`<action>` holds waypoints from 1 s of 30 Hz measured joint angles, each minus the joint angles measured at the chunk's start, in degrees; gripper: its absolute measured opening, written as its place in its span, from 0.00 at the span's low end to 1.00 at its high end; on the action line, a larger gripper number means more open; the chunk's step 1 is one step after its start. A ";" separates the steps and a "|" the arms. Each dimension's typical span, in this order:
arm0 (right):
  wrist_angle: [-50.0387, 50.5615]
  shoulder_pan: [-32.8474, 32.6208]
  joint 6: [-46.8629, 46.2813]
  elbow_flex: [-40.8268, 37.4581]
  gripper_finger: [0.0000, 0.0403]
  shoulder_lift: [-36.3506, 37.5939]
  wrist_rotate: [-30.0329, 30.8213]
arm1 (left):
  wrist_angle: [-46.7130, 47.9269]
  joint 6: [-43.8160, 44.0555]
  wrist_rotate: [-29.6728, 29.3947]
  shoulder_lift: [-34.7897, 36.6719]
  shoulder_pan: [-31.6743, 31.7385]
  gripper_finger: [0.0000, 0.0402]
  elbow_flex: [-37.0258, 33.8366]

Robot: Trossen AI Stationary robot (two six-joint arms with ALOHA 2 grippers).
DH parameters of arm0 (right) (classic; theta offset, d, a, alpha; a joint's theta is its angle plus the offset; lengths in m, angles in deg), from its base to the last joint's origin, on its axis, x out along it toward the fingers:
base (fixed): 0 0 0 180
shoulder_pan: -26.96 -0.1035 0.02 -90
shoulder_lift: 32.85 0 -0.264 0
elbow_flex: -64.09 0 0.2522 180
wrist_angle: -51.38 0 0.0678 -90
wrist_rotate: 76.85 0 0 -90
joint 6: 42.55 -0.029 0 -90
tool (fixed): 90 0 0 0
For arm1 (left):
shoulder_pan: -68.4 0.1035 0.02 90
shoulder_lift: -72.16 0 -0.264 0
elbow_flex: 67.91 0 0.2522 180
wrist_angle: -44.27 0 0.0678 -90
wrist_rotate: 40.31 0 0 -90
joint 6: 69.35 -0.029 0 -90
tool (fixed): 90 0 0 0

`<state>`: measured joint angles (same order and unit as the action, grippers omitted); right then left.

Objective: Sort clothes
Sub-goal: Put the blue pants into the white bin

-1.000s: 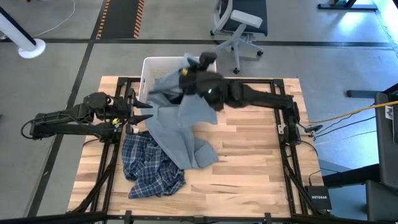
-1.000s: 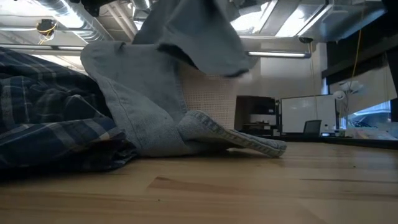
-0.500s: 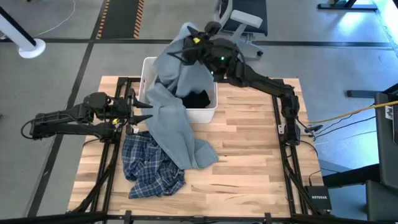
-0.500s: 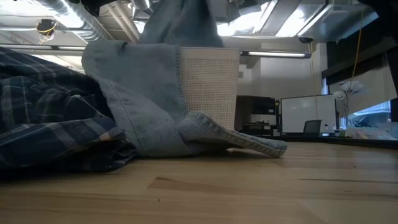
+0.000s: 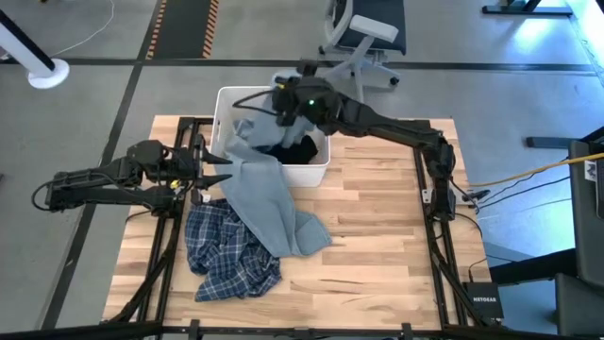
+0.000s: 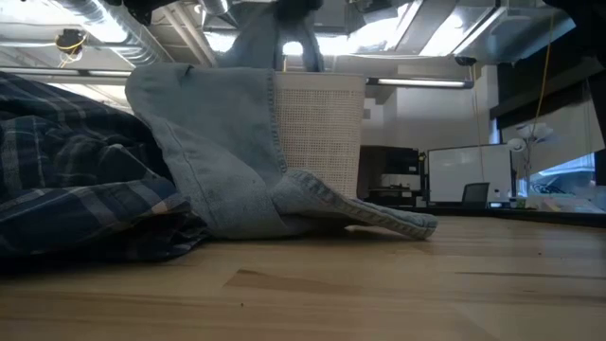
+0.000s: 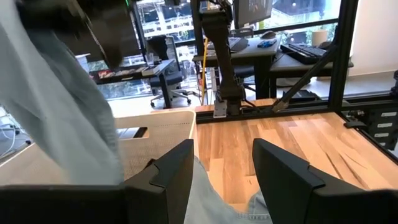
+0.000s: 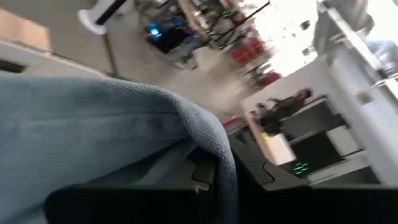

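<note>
A grey-blue piece (image 5: 269,189) drapes from inside the white bin (image 5: 223,98) over its near wall; its lower end rests on the table beside the blue-white plaid shirt (image 5: 231,260). A black piece (image 5: 300,149) lies in the bin. My right gripper (image 5: 283,100) is over the bin, shut on the grey-blue piece's upper end. My left gripper (image 5: 219,157) is open and empty at the bin's left near corner. In the low view the grey-blue piece (image 6: 218,161) hangs in front of the bin (image 6: 322,133), next to the plaid shirt (image 6: 76,189). My right gripper holds the grey-blue piece by its upper end (image 8: 186,130), where the cloth folds over the fingers and hides the place of contact. The fingers point nearly level, over the bin. The piece hangs down into the bin and over its near wall, its lower end on the table.
An office chair (image 5: 363,38) stands on the floor beyond the table's far edge. Bare wood (image 5: 377,255) lies at the table's right half and near side.
My right gripper has carried the grey-blue piece's upper end up and toward the table's far edge, over the bin, then come down a little. The piece's upper part now hangs in the bin; its lower end has stayed on the table.
</note>
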<state>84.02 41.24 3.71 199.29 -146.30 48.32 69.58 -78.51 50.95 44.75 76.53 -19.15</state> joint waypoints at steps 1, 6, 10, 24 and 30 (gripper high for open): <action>0.67 -0.02 -1.61 -0.92 0.09 0.00 -0.21 | -0.20 0.05 0.00 0.01 0.01 0.40 0.00; 9.18 0.04 -11.19 -4.78 0.16 0.00 -3.31 | -0.17 0.16 0.00 0.00 0.00 0.40 0.00; 20.73 0.06 -15.53 -5.52 0.29 0.00 -8.37 | -0.01 0.38 0.00 0.02 -0.01 0.40 0.00; 49.80 -8.99 -20.37 8.80 0.48 0.52 -12.71 | 0.35 0.41 0.00 0.00 0.00 0.40 0.00; 54.47 -16.11 -27.17 11.77 0.48 0.60 -12.02 | 0.47 1.26 0.02 0.00 0.01 0.40 0.00</action>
<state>138.49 25.14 -23.46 211.06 -145.70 36.30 70.05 -77.25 50.97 44.75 76.54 -19.15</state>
